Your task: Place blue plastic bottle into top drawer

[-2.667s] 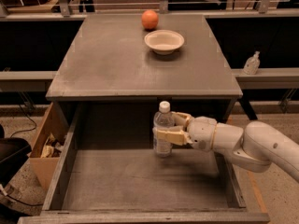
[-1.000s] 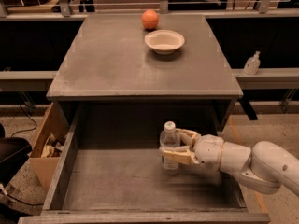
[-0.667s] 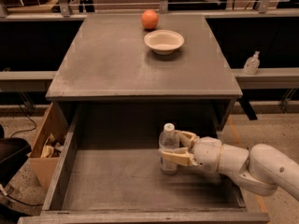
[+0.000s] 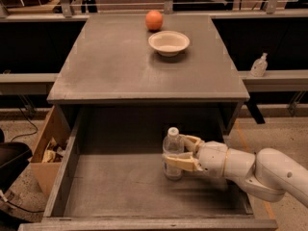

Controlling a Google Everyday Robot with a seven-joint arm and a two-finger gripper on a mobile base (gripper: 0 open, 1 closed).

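1. Tool position: the tool (image 4: 176, 149) reaches in from the right, inside the open top drawer (image 4: 115, 189), right of its centre.

2. Tool state: the fingers (image 4: 179, 160) are partly open and still opening around the lower body of the blue plastic bottle (image 4: 172, 143). One finger crosses the front of the bottle and the other lies behind it.

3. Bottle position: upright, white cap uppermost. The base is at or just above the drawer floor; contact cannot be confirmed.

4. Change: compared with a few seconds ago, the bottle has come down from a raised hold under the worktop (image 4: 120, 66) edge to floor level. Over the last second the position has barely altered, so the descent appears complete.

5. Meaning for the task: transport is judged finished and the bottle is within the drawer walls. The remaining steps are to finish opening the fingers and retract the arm.

6. Caution: the bottle is tall and light, so a finger dragging on withdrawal could tip it.

7. Not involved: bowl (image 4: 168, 42) and orange (image 4: 154, 19) on the worktop, cardboard box (image 4: 45, 150) at left
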